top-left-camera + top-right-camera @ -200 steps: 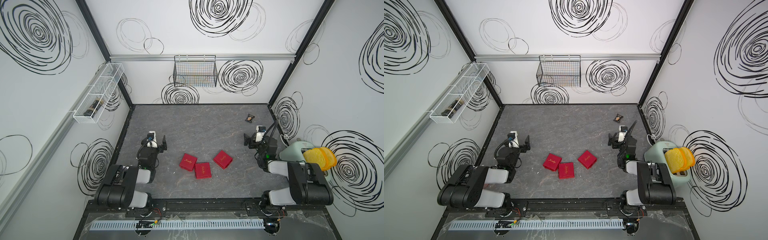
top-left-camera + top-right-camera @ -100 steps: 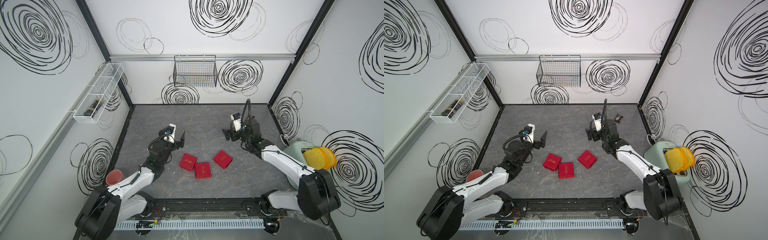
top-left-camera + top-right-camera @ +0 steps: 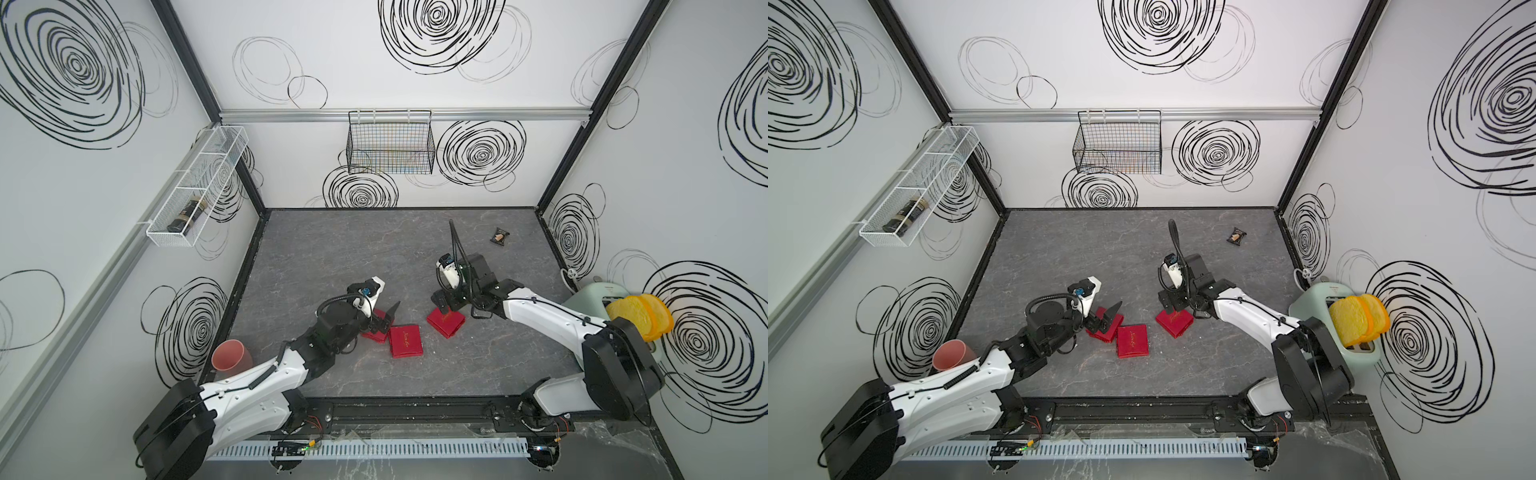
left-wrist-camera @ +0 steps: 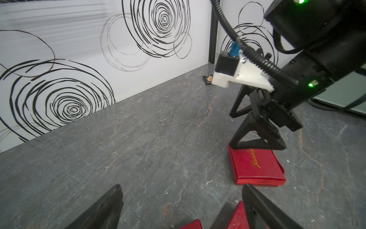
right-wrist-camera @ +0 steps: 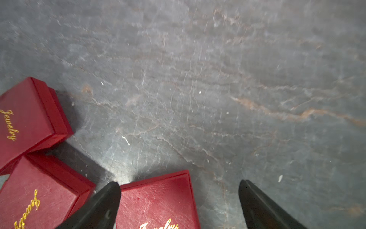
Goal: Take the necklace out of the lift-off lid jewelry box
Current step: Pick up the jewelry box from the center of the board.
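The red jewelry box (image 3: 449, 326) beneath the right jaws looks like light, stiff cardboard; pinch its lid by opposite walls. Both arms' jaws stand open and empty.

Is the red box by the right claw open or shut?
Shut: the box has its lid on, with the gold writing facing up. No necklace shows.

Gold script "Jewelry" stands on each of the three red lids. In the right wrist view it reads whole on the left box (image 5: 25, 119), while the frame edge cuts it on the middle box (image 5: 39, 198) and the right box (image 5: 158, 204). In the left wrist view the right box (image 4: 257, 166) shows "Jewel", its end hidden.
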`<state>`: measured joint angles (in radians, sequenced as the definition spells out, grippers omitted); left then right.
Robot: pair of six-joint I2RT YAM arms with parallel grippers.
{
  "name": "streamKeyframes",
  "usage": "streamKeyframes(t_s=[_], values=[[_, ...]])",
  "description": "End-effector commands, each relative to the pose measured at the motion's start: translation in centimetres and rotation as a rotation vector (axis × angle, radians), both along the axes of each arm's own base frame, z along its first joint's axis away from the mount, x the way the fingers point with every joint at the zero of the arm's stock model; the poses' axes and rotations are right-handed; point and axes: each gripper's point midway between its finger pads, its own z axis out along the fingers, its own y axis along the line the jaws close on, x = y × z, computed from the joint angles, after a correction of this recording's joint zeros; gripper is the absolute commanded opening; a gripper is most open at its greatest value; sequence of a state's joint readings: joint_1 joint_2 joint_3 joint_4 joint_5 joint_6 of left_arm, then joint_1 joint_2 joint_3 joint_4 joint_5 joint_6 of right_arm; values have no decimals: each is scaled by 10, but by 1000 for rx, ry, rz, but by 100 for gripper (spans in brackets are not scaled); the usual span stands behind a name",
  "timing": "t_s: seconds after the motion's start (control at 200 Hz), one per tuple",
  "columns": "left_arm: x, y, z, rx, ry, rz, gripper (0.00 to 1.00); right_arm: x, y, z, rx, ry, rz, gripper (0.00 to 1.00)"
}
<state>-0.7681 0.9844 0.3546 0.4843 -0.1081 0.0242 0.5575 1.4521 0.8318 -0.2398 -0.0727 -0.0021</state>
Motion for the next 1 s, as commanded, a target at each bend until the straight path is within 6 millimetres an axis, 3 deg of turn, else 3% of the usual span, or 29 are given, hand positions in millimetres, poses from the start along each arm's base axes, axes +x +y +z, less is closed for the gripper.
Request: streamKeyframes(t_s=[0.0,0.385,0.996], values=[[-10,-2,-6,-14,23,-19,96,-12,-3,-11,-29,68,-12,97],[-24,0,-13,-38,26,-37,96,-38,2,-13,78,129,-15,97],[-25,-2,-11,-38,23,-40,96,-66,4,-37,0,181,-43,97]])
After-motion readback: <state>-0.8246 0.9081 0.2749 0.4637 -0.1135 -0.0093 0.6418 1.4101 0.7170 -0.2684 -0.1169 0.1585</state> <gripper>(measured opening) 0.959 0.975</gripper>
